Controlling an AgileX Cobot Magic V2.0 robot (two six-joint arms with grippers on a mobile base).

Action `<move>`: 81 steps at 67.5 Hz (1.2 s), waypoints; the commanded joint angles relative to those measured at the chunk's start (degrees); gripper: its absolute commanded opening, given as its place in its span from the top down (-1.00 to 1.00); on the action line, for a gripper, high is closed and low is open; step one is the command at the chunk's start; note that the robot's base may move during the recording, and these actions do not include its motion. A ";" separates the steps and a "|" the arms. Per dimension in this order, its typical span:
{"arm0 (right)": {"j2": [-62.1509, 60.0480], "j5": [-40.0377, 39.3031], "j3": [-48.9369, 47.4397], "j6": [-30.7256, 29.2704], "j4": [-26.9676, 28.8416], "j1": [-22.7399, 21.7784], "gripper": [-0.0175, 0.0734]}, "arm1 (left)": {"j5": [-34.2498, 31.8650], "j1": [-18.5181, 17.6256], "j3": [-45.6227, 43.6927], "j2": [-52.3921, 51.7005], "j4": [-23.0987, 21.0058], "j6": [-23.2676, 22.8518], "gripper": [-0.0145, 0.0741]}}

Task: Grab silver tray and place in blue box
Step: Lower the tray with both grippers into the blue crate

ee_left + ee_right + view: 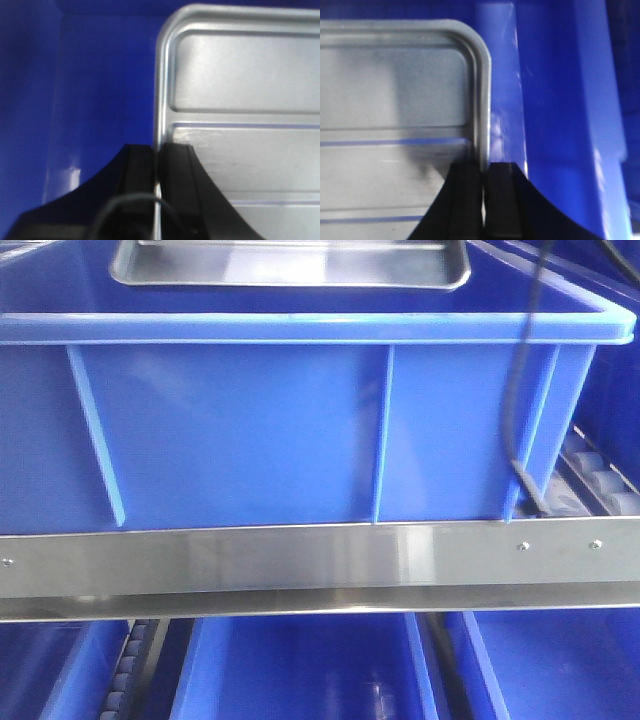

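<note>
The silver tray point(290, 265) shows at the top of the front view, its near rim just above the rim of the blue box point(250, 430). In the left wrist view my left gripper point(158, 165) is shut on the left rim of the silver tray point(240, 90), one black finger inside and one outside, with the blue box point(90, 90) floor below. On the other side my right gripper point(483, 172) pinches the right rim of the silver tray point(390, 90), close to the blue box point(555, 110) wall. No gripper shows in the front view.
A steel rail with screws point(300, 560) runs across the front of the shelf under the box. A black cable point(520, 390) hangs down at the right. More blue crates point(300, 670) sit on the lower level, and rollers point(590, 480) show at the right.
</note>
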 commanded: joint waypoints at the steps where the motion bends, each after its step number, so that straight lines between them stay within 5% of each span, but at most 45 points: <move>1: -0.63 -15.02 -3.27 -0.71 6.82 0.51 0.46 | -14.12 -0.57 -2.58 -0.98 -8.14 0.19 0.69; 41: 0.87 -15.96 -3.27 -0.71 6.82 0.04 0.43 | -14.83 0.63 -2.58 1.28 -5.91 0.19 0.68; 47: 0.87 -15.15 -3.27 -0.71 6.55 -0.07 0.26 | -13.70 0.63 -2.58 1.28 -0.10 0.19 0.46; 55: 0.87 -14.58 -3.27 -0.71 5.75 -0.19 -0.13 | -12.55 1.12 -2.58 1.28 0.37 -0.65 0.13; 61: 0.87 -13.37 -3.27 -0.71 4.16 -0.39 -0.32 | -10.22 2.06 -2.58 1.28 0.37 -0.89 0.06; 81: 0.87 -11.69 -3.27 -0.71 3.40 -1.47 -0.33 | -8.82 3.00 -2.58 1.28 1.26 -0.89 0.06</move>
